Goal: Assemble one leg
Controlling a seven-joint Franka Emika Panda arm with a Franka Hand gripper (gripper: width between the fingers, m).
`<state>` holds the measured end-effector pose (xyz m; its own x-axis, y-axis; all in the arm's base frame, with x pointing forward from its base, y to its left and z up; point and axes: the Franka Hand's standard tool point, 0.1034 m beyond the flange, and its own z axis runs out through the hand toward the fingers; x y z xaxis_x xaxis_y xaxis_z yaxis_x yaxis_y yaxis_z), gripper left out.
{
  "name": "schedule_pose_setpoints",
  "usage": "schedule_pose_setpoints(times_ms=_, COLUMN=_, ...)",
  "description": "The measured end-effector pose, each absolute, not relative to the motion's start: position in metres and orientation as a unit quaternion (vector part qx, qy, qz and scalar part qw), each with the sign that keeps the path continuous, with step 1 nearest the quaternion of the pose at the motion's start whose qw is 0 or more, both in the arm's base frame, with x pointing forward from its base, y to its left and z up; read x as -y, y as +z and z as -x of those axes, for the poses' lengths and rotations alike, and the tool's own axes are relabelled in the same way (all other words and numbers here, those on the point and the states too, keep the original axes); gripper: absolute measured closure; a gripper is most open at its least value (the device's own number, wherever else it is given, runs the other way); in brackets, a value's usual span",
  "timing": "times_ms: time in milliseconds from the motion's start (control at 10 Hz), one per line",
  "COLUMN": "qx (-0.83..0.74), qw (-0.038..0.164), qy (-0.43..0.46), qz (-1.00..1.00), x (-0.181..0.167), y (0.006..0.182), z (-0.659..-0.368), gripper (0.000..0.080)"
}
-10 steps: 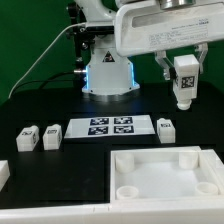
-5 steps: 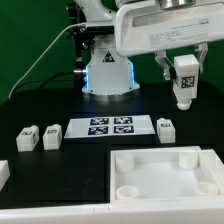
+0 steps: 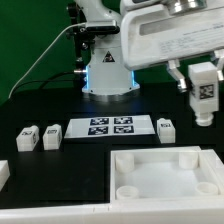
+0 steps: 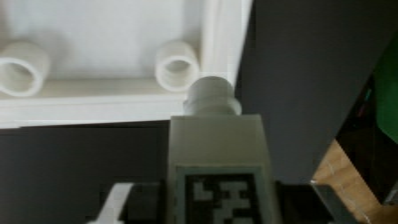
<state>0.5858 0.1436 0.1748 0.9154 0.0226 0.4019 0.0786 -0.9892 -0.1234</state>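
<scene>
My gripper [image 3: 203, 88] is shut on a leg [image 3: 204, 95], a white oblong block with a black-and-white tag, and holds it upright in the air at the exterior view's right, above and behind the large white panel [image 3: 165, 170]. In the wrist view the held leg [image 4: 214, 150] points its round peg toward the panel's edge [image 4: 125, 100], beside two round sockets. Three more legs lie on the table: two [image 3: 28, 137] [image 3: 52, 136] at the exterior view's left and one [image 3: 167, 127] right of the marker board.
The marker board [image 3: 110, 127] lies flat in the middle of the table. The arm's base [image 3: 107, 75] stands behind it. A white part [image 3: 4, 172] shows at the exterior view's left edge.
The gripper with the leg has moved toward the exterior view's right and a little down. The parts on the table have not moved.
</scene>
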Motion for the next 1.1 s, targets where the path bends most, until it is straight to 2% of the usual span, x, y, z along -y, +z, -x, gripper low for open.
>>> schedule_pose_setpoints(times_ms=500, qx=0.040, qw=0.065, qy=-0.207, qz=0.975, x=-0.143, y=0.169, z=-0.588, gripper=0.0509)
schedule_pose_setpoints(times_ms=700, qx=0.046, qw=0.055, qy=-0.223, qz=0.972, x=-0.125, y=0.169, z=-0.618, gripper=0.0509)
schedule_pose_setpoints(times_ms=800, qx=0.045, qw=0.055, qy=-0.233, qz=0.970, x=-0.121, y=0.163, z=-0.626, gripper=0.0509)
schedule_pose_setpoints(times_ms=1100, qx=0.044, qw=0.058, qy=-0.237, qz=0.969, x=-0.124, y=0.128, z=-0.625, gripper=0.0509)
